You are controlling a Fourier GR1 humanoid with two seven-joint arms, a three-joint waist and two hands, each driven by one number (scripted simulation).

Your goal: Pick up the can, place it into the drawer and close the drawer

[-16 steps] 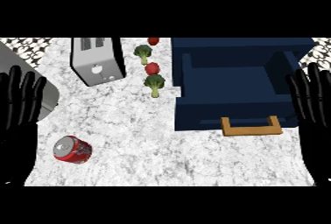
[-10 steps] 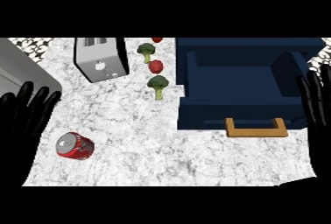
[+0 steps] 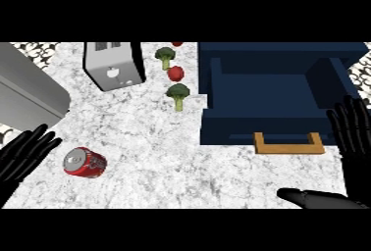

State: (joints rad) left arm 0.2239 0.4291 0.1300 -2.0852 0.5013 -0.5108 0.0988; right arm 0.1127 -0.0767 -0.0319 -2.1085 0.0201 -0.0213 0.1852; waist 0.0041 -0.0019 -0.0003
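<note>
- We see a white marbled counter [image 3: 159, 147] from steeply above; its left part is bounded by a grey appliance [image 3: 29, 95], and its right part carries a dark blue drawer [image 3: 275, 93] that stands pulled open
- The drawer's wooden handle [image 3: 287, 143] faces the lower edge of the view, and the drawer's inside is in shadow
- Between the appliance and the drawer lies a broad bare band of counter, running from the toaster [image 3: 112, 66] at the top down to the lower edge
- We note two broccoli pieces [image 3: 177, 94] and a red vegetable [image 3: 175, 73] in a column just left of the drawer's left wall; another red item sits at the top edge, cut off
- The can [image 3: 85, 162], red with a silver end, stands upright at the lower left of the counter, well apart from the drawer
- It appears diagonal in the view: the silver end points toward the upper left, the red body toward the lower right
- The left hand [image 3: 25, 154] shows just left of the can, fingers spread apart and straight, not touching it
- The right hand [image 3: 355, 135] shows at the right edge beside the drawer's handle, fingers straight and apart, thumb low near the lower edge; it holds nothing
</note>
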